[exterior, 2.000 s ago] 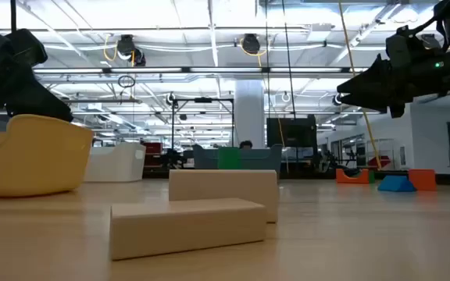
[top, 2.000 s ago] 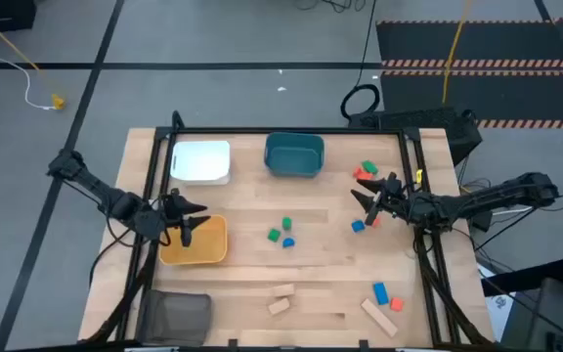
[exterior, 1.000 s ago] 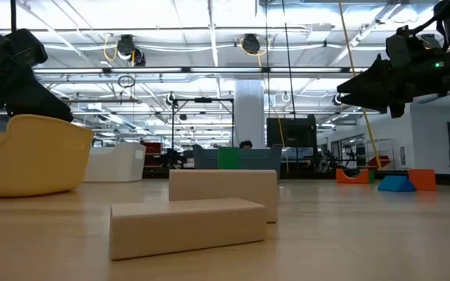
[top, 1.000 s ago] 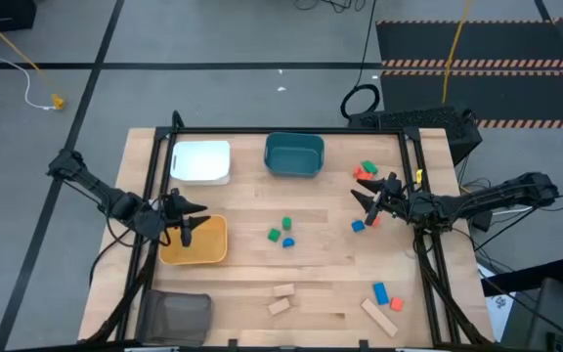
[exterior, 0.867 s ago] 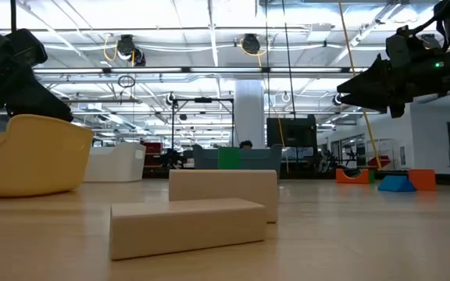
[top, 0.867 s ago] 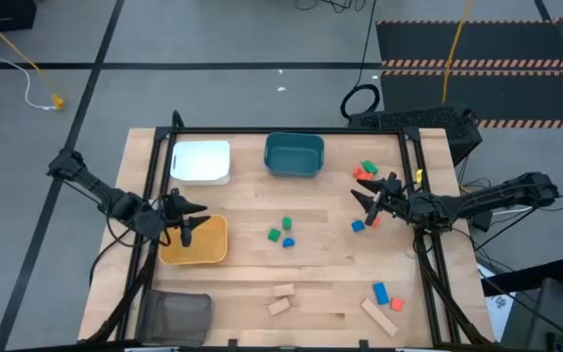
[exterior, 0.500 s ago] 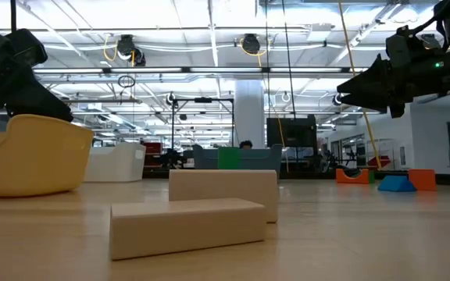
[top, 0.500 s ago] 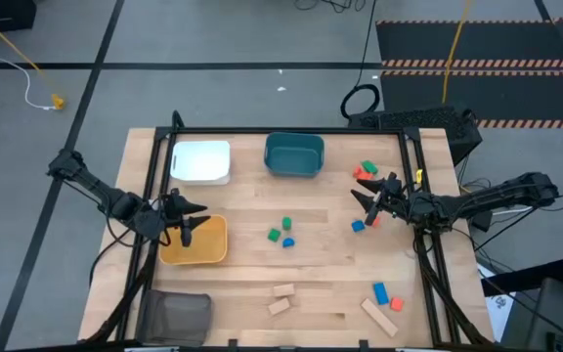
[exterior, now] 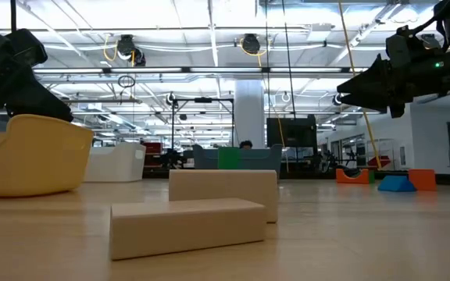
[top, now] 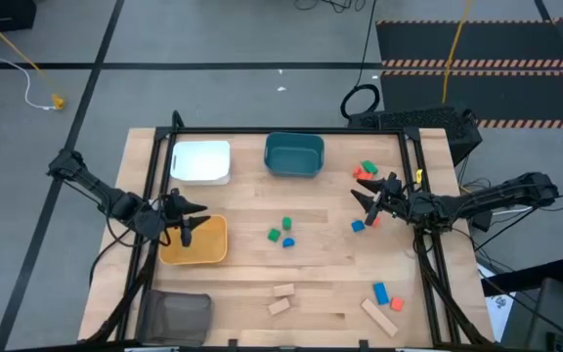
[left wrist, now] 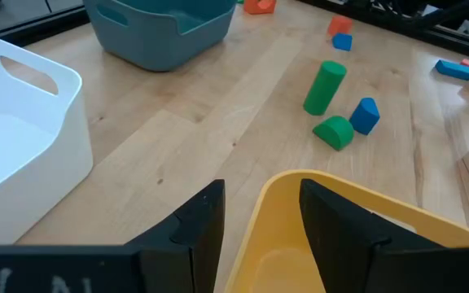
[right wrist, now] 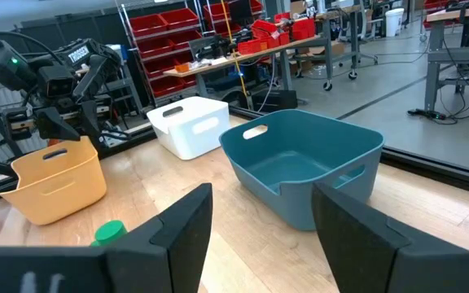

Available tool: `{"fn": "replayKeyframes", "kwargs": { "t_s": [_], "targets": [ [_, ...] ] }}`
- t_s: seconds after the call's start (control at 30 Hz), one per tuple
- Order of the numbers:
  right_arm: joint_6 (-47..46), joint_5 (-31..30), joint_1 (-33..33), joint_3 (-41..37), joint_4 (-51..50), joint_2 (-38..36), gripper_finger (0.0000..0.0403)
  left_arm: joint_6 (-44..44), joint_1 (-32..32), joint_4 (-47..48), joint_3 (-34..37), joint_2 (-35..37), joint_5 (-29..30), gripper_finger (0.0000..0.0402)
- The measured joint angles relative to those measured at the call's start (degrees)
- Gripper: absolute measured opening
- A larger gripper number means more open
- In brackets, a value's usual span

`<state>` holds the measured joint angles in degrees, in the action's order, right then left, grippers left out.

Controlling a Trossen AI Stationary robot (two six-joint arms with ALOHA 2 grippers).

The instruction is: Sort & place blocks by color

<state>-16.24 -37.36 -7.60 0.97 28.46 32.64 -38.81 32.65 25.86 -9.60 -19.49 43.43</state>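
High view: the blocks lie scattered on the wooden table (top: 242, 284), none of them in a container yet. A green and red cluster (top: 365, 173) sits near the right edge, a small blue block (top: 358, 226) lies just beside the right gripper (top: 363, 201), and 3 pieces, a green cylinder (left wrist: 325, 86), a green dome (left wrist: 333, 131) and a blue piece (left wrist: 365, 115), rest mid-table. 2 plain tan blocks (exterior: 201, 209) lie toward the front edge, with a further blue, orange and tan group (top: 383, 303) at the front right. The right gripper hovers above the table with its jaws apart and nothing between them. The left gripper (left wrist: 259, 220) hangs over the rim of the yellow bin (top: 194, 242), jaws parted and empty, one finger on each side of the bin wall. The white bin (top: 200, 162) and teal bin (top: 294, 154) stand at the back; a dark mesh bin (top: 175, 315) stands at the front left. Handling judgement: the blocks look like painted wood, so they are likely light, rigid and not fragile, with a smooth finish that may slip. Grip flat-sided blocks across 2 parallel faces at mid-height. The cylinder stands on its end and may tip; close across its round sides at mid-height. Take the long tan blocks across their narrow width near the middle.
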Motion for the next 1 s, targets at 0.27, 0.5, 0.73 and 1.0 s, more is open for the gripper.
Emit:
{"fn": "replayKeyframes", "kwargs": {
  "t_s": [0.27,0.5,0.73,1.0],
  "targets": [
    [-0.01,0.0,0.01,0.0,0.01,0.0,0.0203,0.0,-0.01,-0.02,0.01,0.0,-0.01,0.0161],
    [0.35,-0.11,0.01,0.01,0.01,0.01,0.0203,0.0,0.0,-0.01,0.0,0.01,-0.01,0.0161],
    [0.47,0.02,0.0,0.01,0.01,0.0,0.0203,0.0,0.0,0.0,0.0,0.01,0.0,0.0161],
    [0.47,0.0,0.02,0.0,0.5,0.01,0.0203,0.0,-0.01,-0.02,-0.01,0.02,-0.01,0.0161]
  ]
}}
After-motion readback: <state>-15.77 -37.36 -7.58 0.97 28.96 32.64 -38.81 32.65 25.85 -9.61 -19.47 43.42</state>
